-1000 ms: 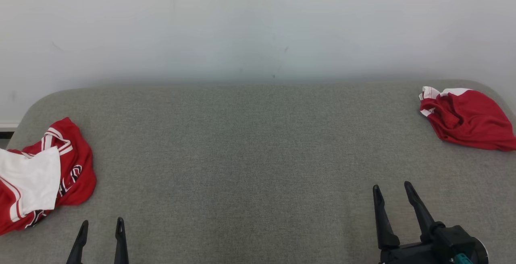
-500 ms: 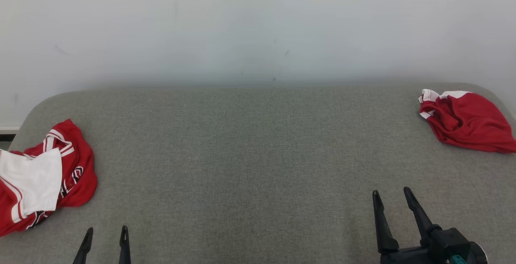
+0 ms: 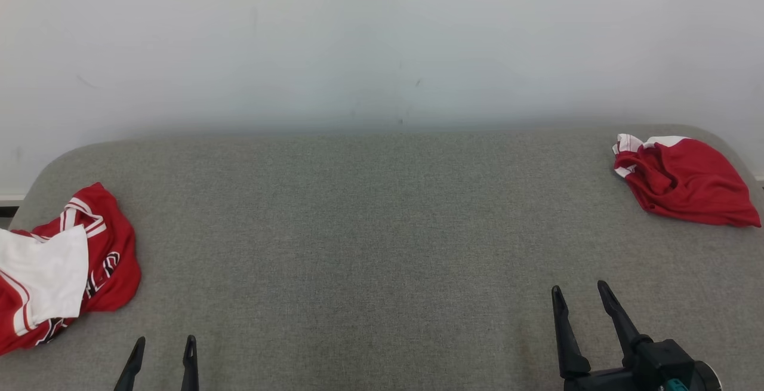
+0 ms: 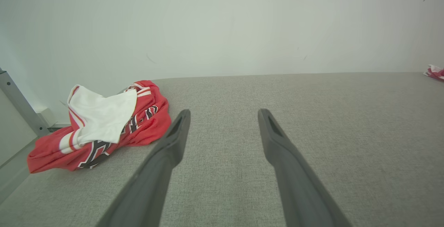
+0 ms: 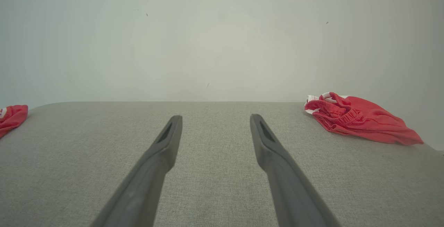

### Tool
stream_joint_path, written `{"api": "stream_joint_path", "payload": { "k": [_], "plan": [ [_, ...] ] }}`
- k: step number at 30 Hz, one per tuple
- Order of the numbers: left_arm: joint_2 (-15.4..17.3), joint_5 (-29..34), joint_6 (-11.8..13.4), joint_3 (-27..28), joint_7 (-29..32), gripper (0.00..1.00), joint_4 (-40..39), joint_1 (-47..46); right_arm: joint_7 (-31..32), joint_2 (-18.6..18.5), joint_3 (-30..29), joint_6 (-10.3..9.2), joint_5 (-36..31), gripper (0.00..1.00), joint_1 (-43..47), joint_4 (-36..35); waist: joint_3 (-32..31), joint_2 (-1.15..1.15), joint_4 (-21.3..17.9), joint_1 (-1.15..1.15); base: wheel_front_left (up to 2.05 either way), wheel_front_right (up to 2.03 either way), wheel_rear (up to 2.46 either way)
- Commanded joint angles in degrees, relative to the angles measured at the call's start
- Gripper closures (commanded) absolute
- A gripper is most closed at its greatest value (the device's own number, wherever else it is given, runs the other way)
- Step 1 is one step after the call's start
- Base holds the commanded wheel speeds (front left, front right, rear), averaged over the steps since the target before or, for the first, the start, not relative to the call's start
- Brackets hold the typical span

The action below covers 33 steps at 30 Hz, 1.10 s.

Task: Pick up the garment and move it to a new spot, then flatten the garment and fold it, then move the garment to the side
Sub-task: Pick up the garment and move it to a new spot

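**Camera tips up; both claws spread over bare grey cloth**

Compared with a second ago, the whole head view has slid: the far edge of the padded surface sits lower in the picture, and both garments sit lower with it. That is the camera moving, as neither garment has changed its shape or its place on the cloth. The left gripper shows less of its fingers than before and sits slightly further from the jersey. The right gripper keeps its pose.

Both claws are spread wide and hold nothing. Each pair of long, dark, matte fingers tapers to a blunt tip with a narrow slot near the end, and hangs over bare fabric.

The red-and-white jersey lies crumpled at the surface's left edge, near the left gripper but apart from it. It is a smooth, slightly shiny knit, with a white panel folded over the red. It has white stripe trim and parts of dark, white-edged lettering that are too bunched to read.

The red shorts lie in a flattened heap at the far right corner, well away from the right gripper. They have a gathered elastic waistband and white trim at one end.

The surface is a grey, coarse-woven upholstery with rounded corners. Behind it stands a plain, pale wall with a few small dark specks.
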Motion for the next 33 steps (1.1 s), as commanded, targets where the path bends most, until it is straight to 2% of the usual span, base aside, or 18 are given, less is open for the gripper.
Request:
{"api": "stream_joint_path", "payload": {
  "k": [1,33],
  "plan": [
    [0.17,-0.02,-0.04,-0.05,-0.18,0.00,0.03,-0.41,-0.03,0.22,-0.02,-0.17,0.09,0.00,0.20,0.04,0.01,0.00,0.02,0.00,0.00,0.00,0.00],
    [0.51,-1.12,0.75,-0.29,-0.18,0.00,0.46,0.04,-0.02,0.22,-0.08,-0.17,0.53,0.00,0.56,1.50,0.14,0.00,1.24,0.00,0.00,0.00,0.00]
  ]
}}
